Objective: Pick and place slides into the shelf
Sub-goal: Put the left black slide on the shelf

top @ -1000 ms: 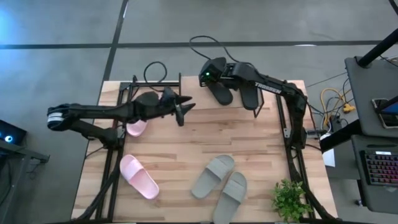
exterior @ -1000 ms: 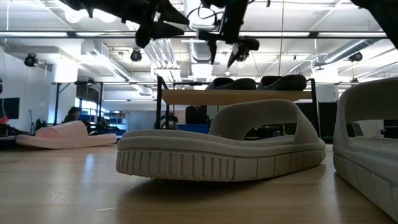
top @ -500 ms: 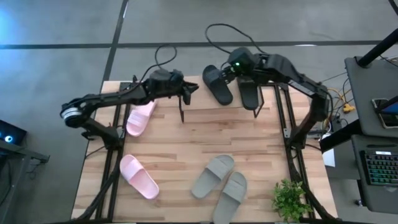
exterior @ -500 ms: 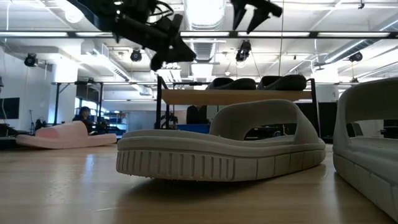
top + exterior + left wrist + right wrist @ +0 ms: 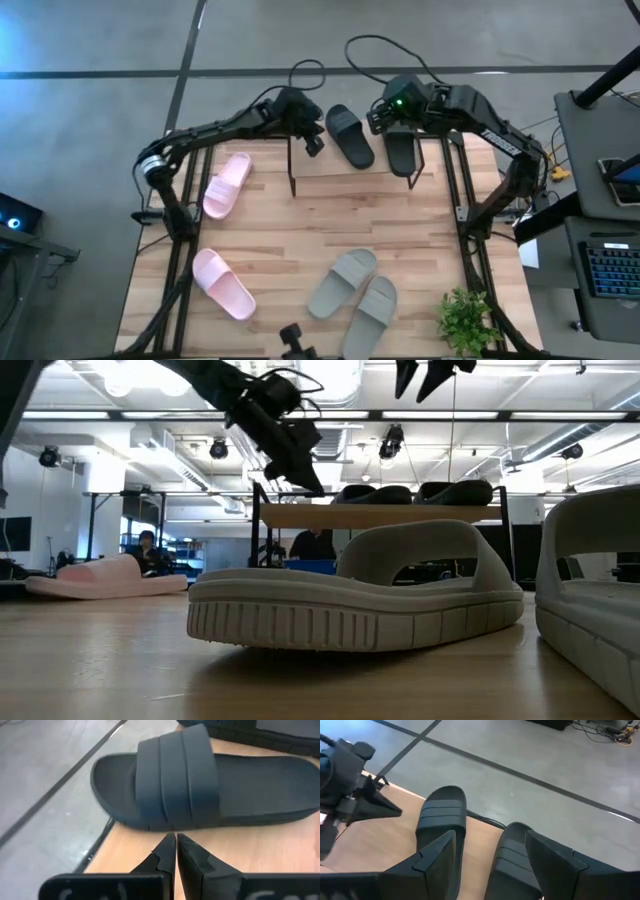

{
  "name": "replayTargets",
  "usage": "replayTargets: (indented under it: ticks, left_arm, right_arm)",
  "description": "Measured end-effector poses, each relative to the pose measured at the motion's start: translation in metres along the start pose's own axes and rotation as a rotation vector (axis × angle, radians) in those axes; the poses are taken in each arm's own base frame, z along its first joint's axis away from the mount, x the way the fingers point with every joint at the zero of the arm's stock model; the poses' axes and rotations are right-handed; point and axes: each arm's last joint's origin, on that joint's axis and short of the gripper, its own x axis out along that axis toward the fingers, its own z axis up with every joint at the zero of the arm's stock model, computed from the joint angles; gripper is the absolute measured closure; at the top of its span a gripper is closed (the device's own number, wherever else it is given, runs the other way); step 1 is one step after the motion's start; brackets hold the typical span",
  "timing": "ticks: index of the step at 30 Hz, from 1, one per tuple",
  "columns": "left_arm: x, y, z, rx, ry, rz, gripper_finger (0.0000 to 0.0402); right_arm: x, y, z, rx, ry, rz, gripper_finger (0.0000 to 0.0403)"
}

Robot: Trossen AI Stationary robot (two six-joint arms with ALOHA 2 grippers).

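Two black slides [image 5: 350, 135] [image 5: 400, 150] lie soles down on the shelf [image 5: 330, 165] at the table's far edge. My left gripper [image 5: 312, 140] is shut, with its tips [image 5: 176, 845] slanting down over the shelf board at the side of the left black slide [image 5: 175, 785]. My right gripper [image 5: 385, 112] hangs open and empty above the black pair [image 5: 442, 815] [image 5: 512, 850]. One pink slide [image 5: 227, 185] lies left of the shelf and the other [image 5: 225, 283] lies at the near left. The grey-green pair [image 5: 342, 283] [image 5: 372, 312] lies at the near middle. My left gripper's shut fingertips [image 5: 170, 842] stand right at the long side of the left black slide, below its strap [image 5: 165, 827]. They come at it slanting down, from the table's left. I cannot tell whether they touch it. The slide lies flat on the shelf board.
A small green plant [image 5: 468, 320] stands at the near right corner. A dark object [image 5: 292, 340] shows at the near edge. The left end of the shelf board [image 5: 305, 170] is bare. Cables [image 5: 360, 50] lie on the floor behind the table.
My left gripper has swung from over the table's left part toward the far edge and the shelf, and come down beside the left black slide. My right gripper has risen from the black slides and drawn a little toward the table's right. The slides have stayed in place.
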Motion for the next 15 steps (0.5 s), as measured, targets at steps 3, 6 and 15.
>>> replayTargets:
  ticks: [3,6,15]
  left_arm:
    - [0.014,0.002,0.004,0.032,0.047,-0.002,0.0401]
    - [0.027,0.004,0.004,0.041,0.091,0.001,0.0401]
    - [0.043,0.005,0.006,0.047,0.083,0.016,0.0401]
  right_arm:
    - [0.002,0.002,0.0,-0.005,0.005,-0.003,0.0173]
    - [0.006,0.004,-0.001,-0.015,0.016,-0.009,0.0172]
    - [0.012,0.005,-0.009,-0.068,0.086,-0.049,0.0177]
